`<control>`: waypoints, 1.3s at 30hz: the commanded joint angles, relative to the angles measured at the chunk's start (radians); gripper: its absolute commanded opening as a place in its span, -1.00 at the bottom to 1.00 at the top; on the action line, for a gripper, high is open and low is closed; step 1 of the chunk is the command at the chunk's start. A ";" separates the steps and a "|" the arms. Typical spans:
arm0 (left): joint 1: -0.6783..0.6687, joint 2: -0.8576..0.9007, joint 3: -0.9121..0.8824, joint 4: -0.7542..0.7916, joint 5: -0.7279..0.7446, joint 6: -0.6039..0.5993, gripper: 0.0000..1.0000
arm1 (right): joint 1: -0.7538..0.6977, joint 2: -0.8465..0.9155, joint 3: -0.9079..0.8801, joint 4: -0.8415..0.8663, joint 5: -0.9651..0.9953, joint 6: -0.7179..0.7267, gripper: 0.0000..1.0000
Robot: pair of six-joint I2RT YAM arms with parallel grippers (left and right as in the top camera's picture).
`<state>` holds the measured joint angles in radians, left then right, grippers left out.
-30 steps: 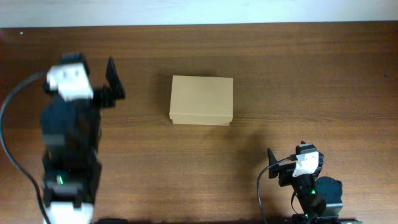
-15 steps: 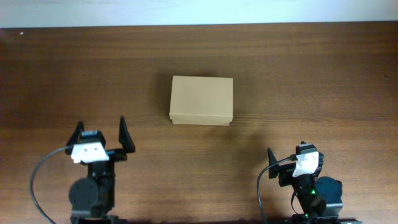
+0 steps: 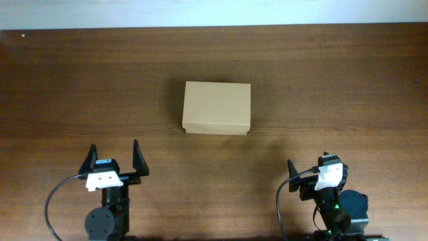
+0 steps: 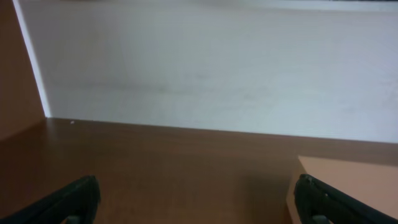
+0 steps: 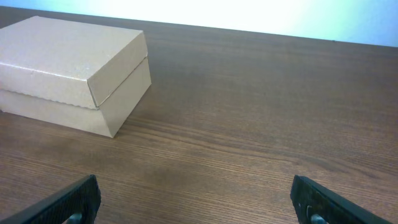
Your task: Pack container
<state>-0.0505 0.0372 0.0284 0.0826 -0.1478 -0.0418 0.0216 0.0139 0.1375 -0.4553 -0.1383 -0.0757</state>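
The container (image 3: pixel 217 107) is a plain tan cardboard box with its flap lid shut, at the middle of the wooden table. It also shows in the right wrist view (image 5: pixel 74 71) at the upper left, and its corner shows in the left wrist view (image 4: pixel 357 180) at the right edge. My left gripper (image 3: pixel 114 159) is open and empty near the front edge, left of and well short of the box; its fingers (image 4: pixel 199 202) are spread wide. My right gripper (image 3: pixel 318 169) is open and empty at the front right, its fingers (image 5: pixel 198 202) also wide apart.
The brown wooden table (image 3: pixel 334 80) ends at a white wall (image 4: pixel 205 68) at the back. No other objects show on it.
My left arm has drawn back from the far left of the table to the front edge and lowered, its gripper still open. The right arm and the box have not moved.
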 commanded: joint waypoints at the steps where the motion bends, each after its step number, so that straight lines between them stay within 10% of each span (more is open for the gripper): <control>1: 0.001 -0.033 -0.020 -0.044 -0.006 0.012 0.99 | -0.005 -0.011 -0.008 0.003 0.012 0.004 0.98; 39: 0.001 -0.032 -0.020 -0.150 -0.006 0.012 0.99 | -0.005 -0.011 -0.008 0.002 0.012 0.004 0.98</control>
<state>-0.0505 0.0147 0.0128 -0.0650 -0.1474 -0.0418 0.0216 0.0139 0.1375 -0.4557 -0.1387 -0.0750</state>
